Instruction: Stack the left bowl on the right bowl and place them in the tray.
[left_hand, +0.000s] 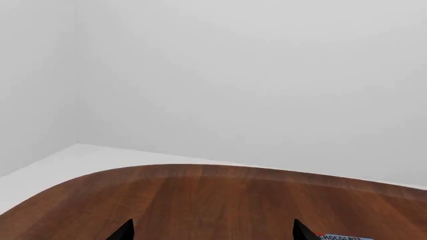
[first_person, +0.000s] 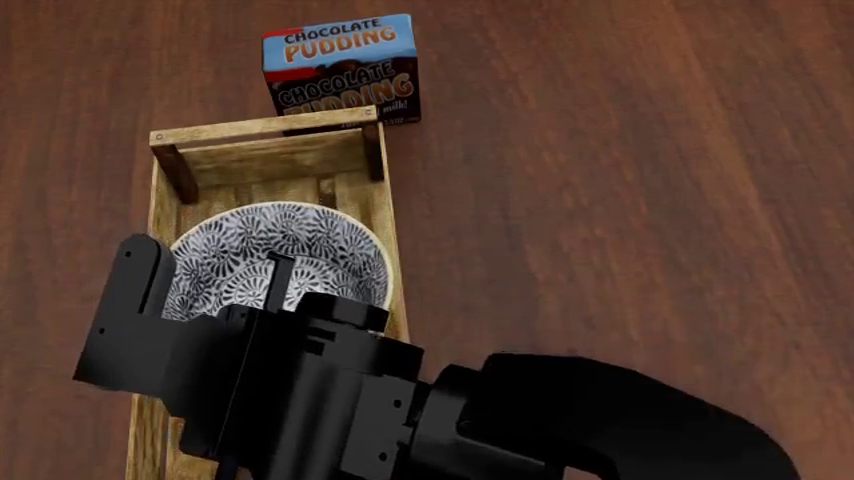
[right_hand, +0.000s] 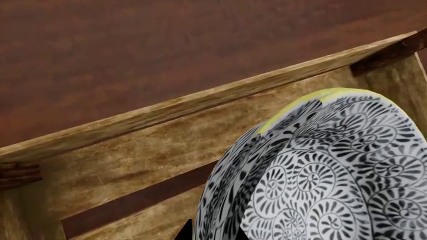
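Observation:
A black-and-white patterned bowl (first_person: 287, 240) is held above the light-wood tray (first_person: 267, 130), toward its far end. In the right wrist view this bowl (right_hand: 333, 165) is nested in another whose yellow rim (right_hand: 293, 107) peeks out beside it, above the tray's slats (right_hand: 133, 165). My right gripper (first_person: 274, 290) reaches over the tray to the bowls' near rim. One dark fingertip (right_hand: 187, 232) presses the outer wall; the other shows on the inner side. My left gripper (left_hand: 213, 235) is open over bare table, away from the bowls, and does not show in the head view.
A chocolate pudding box (first_person: 340, 65) stands just beyond the tray's far end, and its edge (left_hand: 343, 237) shows by my left fingertip. The brown wooden table (first_person: 601, 200) spreads to the right. My right arm covers the tray's near half.

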